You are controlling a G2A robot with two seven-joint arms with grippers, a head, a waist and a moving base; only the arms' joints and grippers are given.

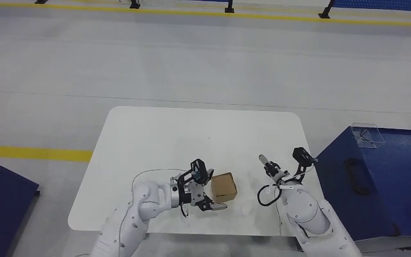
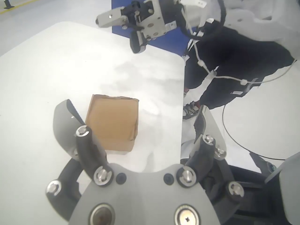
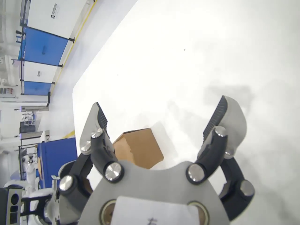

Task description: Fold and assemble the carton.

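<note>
Sitting on the white table [image 1: 192, 128] in the top view, one brown carton [image 1: 224, 186] has the left gripper [image 1: 208, 187] just beside it and the right gripper [image 1: 282, 158] well apart. In the left wrist view, the left gripper [image 2: 136, 118] is splayed, empty, near the carton [image 2: 112, 124]. In the right wrist view, the right gripper [image 3: 161, 115] is spread wide, empty, apart from the carton [image 3: 140, 147].

Obstacle: one brown box [image 1: 223, 186] near the table's [image 1: 160, 135] front edge, just beside my left gripper [image 1: 207, 186], jaws spread. Passage: bare tabletop between the box and my right gripper [image 1: 281, 156], jaws also spread. A blue cabinet [image 1: 366, 173] flanks the table's right edge.
</note>
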